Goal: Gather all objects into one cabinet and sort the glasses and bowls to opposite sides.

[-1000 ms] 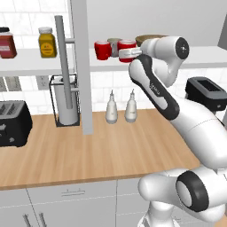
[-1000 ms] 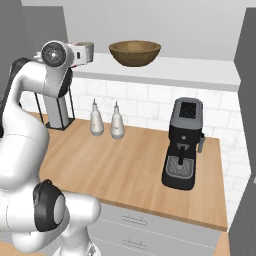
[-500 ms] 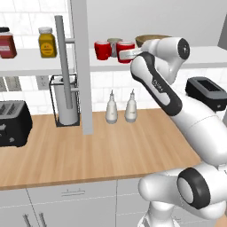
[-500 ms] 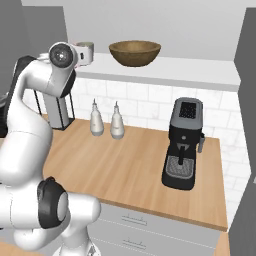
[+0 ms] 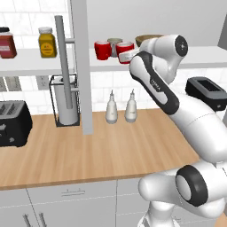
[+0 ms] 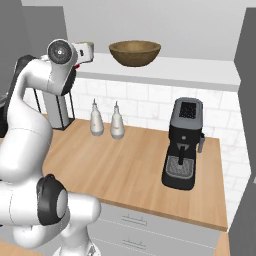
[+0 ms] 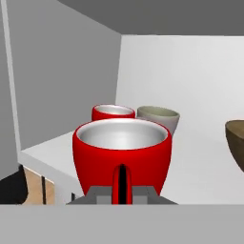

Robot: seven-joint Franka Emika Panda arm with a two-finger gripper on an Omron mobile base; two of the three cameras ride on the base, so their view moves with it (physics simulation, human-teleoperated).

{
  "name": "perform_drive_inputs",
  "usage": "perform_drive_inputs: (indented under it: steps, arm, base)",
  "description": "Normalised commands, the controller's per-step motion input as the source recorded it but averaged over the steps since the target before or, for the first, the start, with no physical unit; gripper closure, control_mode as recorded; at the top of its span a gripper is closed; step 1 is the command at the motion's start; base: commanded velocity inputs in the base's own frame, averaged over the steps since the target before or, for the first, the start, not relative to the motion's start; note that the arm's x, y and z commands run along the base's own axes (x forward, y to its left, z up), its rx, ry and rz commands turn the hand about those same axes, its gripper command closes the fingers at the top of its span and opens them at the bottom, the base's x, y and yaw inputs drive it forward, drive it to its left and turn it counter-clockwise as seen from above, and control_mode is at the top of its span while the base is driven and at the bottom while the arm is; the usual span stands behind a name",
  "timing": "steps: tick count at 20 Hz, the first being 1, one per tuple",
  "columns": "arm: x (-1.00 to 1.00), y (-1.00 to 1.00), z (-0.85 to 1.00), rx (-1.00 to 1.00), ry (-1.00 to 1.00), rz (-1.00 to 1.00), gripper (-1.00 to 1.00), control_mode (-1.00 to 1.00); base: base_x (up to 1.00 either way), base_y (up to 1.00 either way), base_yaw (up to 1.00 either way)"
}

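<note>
My gripper (image 7: 121, 192) is at the white shelf board (image 5: 201, 56) of the grey wall cabinet, jaws close together on the near side of a glossy red cup (image 7: 121, 151). That cup (image 5: 125, 47) rests on the shelf. Behind it stand a second red cup (image 7: 113, 112) and the grey-green cup (image 7: 158, 117). The other red cup (image 5: 103, 49) is leftmost in the left base view. The wide brown wooden bowl (image 6: 135, 52) sits further right on the same shelf, apart from the cups. The cabinet's door stands open with its steel bar handle (image 5: 62, 66).
Red and yellow jars (image 5: 46, 42) stand on the neighbouring left shelf. Below on the wooden counter are two white shakers (image 5: 120, 108), a wire holder (image 5: 66, 102), a black toaster (image 5: 13, 122) and a black coffee machine (image 6: 182, 145).
My wrist has shifted slightly up and to the right, and the hand has settled at the shelf edge. The near red cup has barely moved.
</note>
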Motion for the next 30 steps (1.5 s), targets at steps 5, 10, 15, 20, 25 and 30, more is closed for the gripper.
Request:
perform_drive_inputs:
  steps: [5, 10, 15, 20, 25, 30]
  arm:
    - [0.02, 0.00, 0.00, -0.02, 0.00, 0.00, 1.00, -1.00]
    - [0.05, 0.00, -0.04, 0.00, 0.00, -0.02, 1.00, -1.00]
    - [0.05, 0.00, -0.16, 0.00, 0.00, -0.01, 1.00, -1.00]
    - [0.21, 0.00, -0.17, 0.00, 0.00, -0.01, 1.00, -1.00]
    - [0.33, 0.00, 0.00, 0.01, 0.00, -0.02, 1.00, -1.00]
    - [0.44, 0.00, 0.00, 0.02, 0.00, -0.02, 1.00, -1.00]
  base:
    - [0.00, 0.00, 0.00]
    - [0.00, 0.00, 0.00]
    - [0.00, 0.00, 0.00]
    - [0.00, 0.00, 0.00]
    - [0.00, 0.00, 0.00]
    - [0.00, 0.00, 0.00]
